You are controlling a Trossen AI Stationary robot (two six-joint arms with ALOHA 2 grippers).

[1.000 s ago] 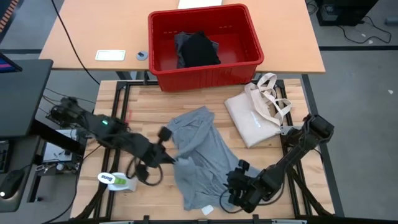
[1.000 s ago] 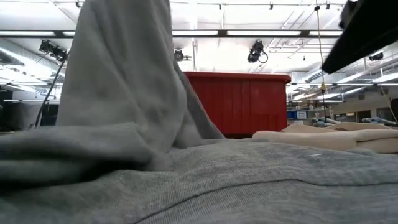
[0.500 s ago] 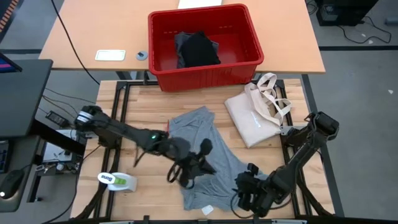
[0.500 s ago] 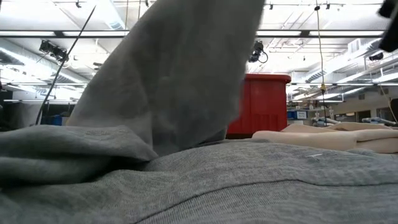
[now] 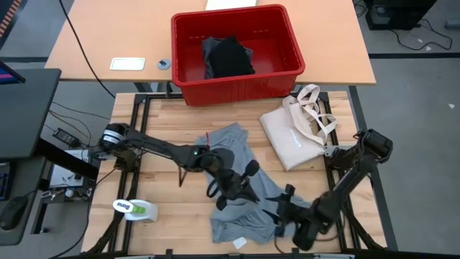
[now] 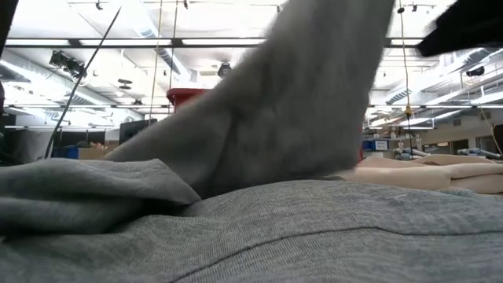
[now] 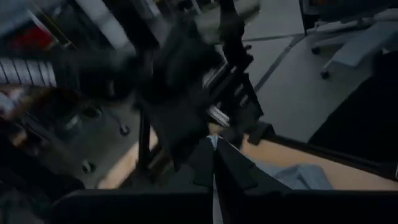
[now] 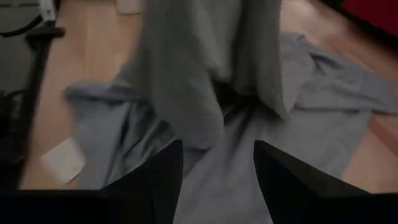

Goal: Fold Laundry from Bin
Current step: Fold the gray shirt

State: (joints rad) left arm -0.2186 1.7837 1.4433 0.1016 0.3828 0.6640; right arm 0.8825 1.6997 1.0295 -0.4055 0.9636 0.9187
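The light grey T-shirt (image 5: pixel 233 173) lay spread on the wooden surface (image 5: pixel 165 137), roughly at its middle, one end reaching toward the bin and the other toward the near edge. Part of it was lifted: in the low view a raised fold of grey cloth (image 6: pixel 314 94) stood above the flat part and hid most of the bin behind it. The left gripper (image 5: pixel 241 188) was over the middle of the shirt, its jaws pinched shut on the T-shirt's cloth, the arm stretched across from the surface's left side. The right gripper (image 5: pixel 282 211) hovered over the shirt's near right part, jaws standing apart with nothing between them; in the right wrist view its two fingers (image 8: pixel 155 180) framed the hanging fold and the cloth lying under it.

A small white tag (image 5: pixel 239 243) lay at the shirt's near edge, close to the surface's front rim. The red bin (image 5: pixel 237 86) stood beyond the far edge on a separate tabletop, with a large black garment (image 5: pixel 230 57) inside. A cream tote bag (image 5: pixel 295 133) lay to the right of the shirt, near but apart from it. Bare wood showed to the left of the shirt, where a green and white object (image 5: pixel 136 209) sat near the front left corner.
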